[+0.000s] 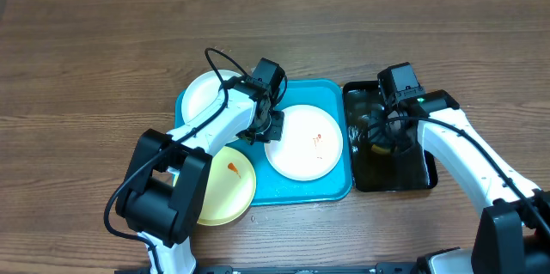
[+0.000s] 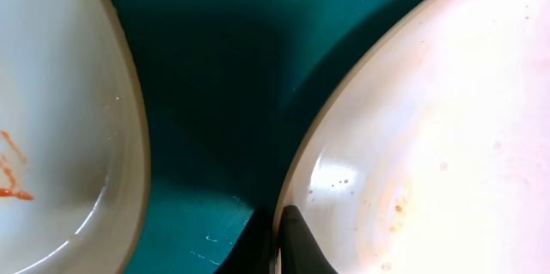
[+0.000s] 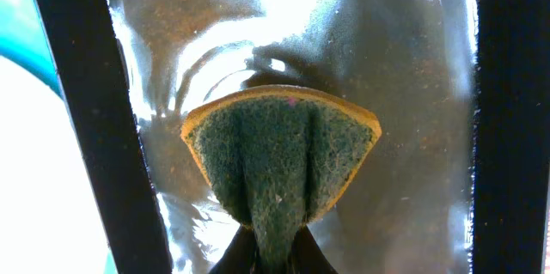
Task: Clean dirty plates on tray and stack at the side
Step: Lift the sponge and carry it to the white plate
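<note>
Plates (image 1: 305,141) all on turquoise tray (image 1: 322,94), yellow plate (image 1: 225,184) overhanging its near-left corner. Left gripper (image 2: 279,244) pinched shut on rim of white plate (image 2: 430,137); right gripper (image 3: 266,257) clamping sponge (image 3: 279,154) over black tray (image 1: 395,188). Could slip from so thin a grip when lifted, and clatter onto neighbouring plate.

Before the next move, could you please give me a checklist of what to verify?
1. Grip of left pincer on centre plate rim: ok, shut on it.
2. Grip of right pincer on sponge: ok.
3. The sponge at the centre plate: not ok, it is over the black tray.
4. The centre plate clean: not ok, orange smear.
5. The yellow plate fully on tray: not ok, it overhangs the edge.
</note>
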Motion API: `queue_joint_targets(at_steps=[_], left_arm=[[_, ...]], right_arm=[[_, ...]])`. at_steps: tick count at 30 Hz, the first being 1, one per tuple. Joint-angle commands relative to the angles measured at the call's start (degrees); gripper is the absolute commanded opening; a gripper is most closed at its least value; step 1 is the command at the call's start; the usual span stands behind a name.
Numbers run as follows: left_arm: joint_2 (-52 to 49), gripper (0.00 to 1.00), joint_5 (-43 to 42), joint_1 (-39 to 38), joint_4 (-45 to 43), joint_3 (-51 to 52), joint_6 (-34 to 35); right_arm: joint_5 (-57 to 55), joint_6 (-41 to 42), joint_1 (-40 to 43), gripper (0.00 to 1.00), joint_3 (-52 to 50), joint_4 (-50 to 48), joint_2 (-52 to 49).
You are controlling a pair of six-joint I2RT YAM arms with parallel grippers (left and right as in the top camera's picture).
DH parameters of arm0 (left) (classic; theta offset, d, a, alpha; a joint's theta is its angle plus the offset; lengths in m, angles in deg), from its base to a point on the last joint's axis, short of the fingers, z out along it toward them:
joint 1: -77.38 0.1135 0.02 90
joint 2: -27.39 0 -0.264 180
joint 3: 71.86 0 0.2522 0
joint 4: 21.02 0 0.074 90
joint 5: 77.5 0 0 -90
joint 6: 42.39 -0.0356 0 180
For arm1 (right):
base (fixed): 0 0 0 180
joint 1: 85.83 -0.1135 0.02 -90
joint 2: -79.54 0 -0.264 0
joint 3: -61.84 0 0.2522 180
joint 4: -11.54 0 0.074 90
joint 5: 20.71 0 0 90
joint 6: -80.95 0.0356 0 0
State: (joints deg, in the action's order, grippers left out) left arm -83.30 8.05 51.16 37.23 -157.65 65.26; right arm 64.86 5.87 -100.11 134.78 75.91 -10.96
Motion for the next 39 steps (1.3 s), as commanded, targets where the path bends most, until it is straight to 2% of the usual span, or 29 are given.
queue_joint_targets(at_steps=[1,5,8,11,13,15,17,18,20,21,23,24,28,31,34,39], left_arm=[[-0.6,0.04,0.6,0.4,-0.3,-0.6,1.0],[-0.6,0.04,5.4,0.4,-0.4,-0.6,7.1],[-0.6,0.04,6.4,0.4,-0.4,-0.6,11.1],[-0.6,0.04,6.5,0.4,-0.2,-0.6,11.1],[-0.6,0.04,6.5,0.4,0.0,-0.6,11.1],[-0.6,0.04,6.5,0.4,0.1,-0.6,11.1],[-0.6,0.04,6.4,0.4,0.1,-0.6,11.1],[-0.6,0.04,6.4,0.4,0.2,-0.6,11.1],[-0.6,0.04,6.4,0.4,0.2,-0.6,11.1],[-0.6,0.04,6.4,0.4,0.2,-0.6,11.1],[-0.6,0.04,6.4,0.4,0.3,-0.6,11.0],[-0.6,0.04,6.4,0.4,0.3,-0.6,11.0],[-0.6,0.04,6.4,0.4,0.4,-0.6,11.0],[-0.6,0.04,6.4,0.4,0.4,-0.6,11.1],[-0.6,0.04,6.4,0.4,0.4,-0.6,11.1],[-0.6,0.04,6.3,0.4,0.4,-0.6,11.1]], right_arm=[[-2.6,-0.3,-0.2,0.04,1.7,1.6,0.4],[-8.5,7.5,0.3,0.04,1.7,3.2,0.4],[-9.4,6.3,0.4,0.04,1.7,2.7,0.4],[-9.7,10.8,0.8,0.04,1.7,2.1,0.4],[-4.6,6.8,0.8,0.04,1.7,0.7,0.4],[-7.2,5.0,0.8,0.04,1.7,1.8,0.4],[-9.0,11.5,1.2,0.04,1.6,2.2,0.4],[-5.9,12.3,1.2,0.04,1.6,1.0,0.4],[-1.0,5.0,1.0,0.04,1.7,-0.1,0.4],[-3.3,3.6,1.0,0.04,1.9,0.7,0.4],[-8.1,9.1,1.4,0.04,2.0,2.2,0.4],[-7.2,10.5,1.6,0.04,2.0,1.9,0.4],[-3.2,5.7,1.6,0.04,4.0,1.7,0.4],[-1.8,4.1,1.6,0.04,9.4,6.3,0.4],[4.2,2.3,0.6,0.04,15.9,10.3,0.4],[11.9,1.3,-2.7,0.04,18.1,7.4,0.3]])
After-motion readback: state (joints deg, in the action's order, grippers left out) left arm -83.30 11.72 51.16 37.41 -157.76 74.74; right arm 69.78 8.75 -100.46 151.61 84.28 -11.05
